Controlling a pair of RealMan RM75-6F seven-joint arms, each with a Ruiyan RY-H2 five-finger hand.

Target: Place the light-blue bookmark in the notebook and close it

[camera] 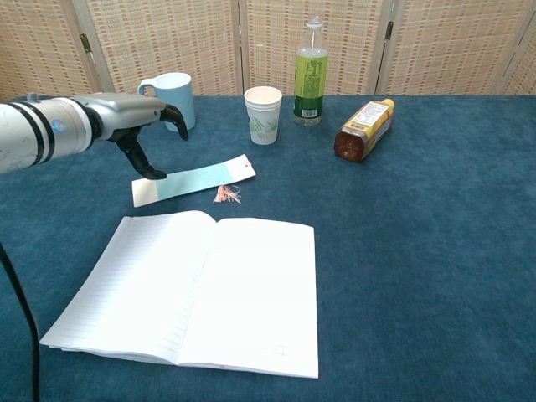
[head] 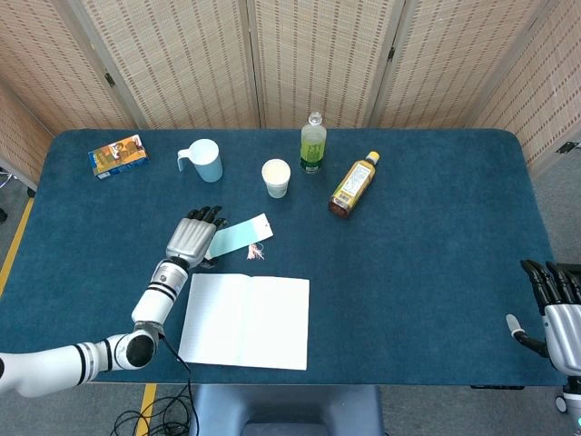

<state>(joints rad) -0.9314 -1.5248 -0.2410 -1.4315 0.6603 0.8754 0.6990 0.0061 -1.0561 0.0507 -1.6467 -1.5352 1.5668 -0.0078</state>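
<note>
The light-blue bookmark (head: 238, 236) (camera: 194, 181) lies flat on the blue table just beyond the open white notebook (head: 245, 320) (camera: 194, 291), with a pink tassel at its right end. My left hand (head: 192, 237) (camera: 141, 117) hovers over the bookmark's left end, fingers spread and curved downward; one fingertip (camera: 156, 174) reaches down to the strip's left end. It holds nothing. My right hand (head: 556, 309) stays at the table's right edge in the head view, fingers apart and empty, far from the notebook.
Along the back stand a light-blue mug (head: 205, 160) (camera: 173, 99), a paper cup (head: 276, 177) (camera: 263, 114) and a green bottle (head: 312, 144) (camera: 310, 74). A brown bottle (head: 352, 184) (camera: 362, 129) lies on its side. A small snack box (head: 117, 155) is at back left.
</note>
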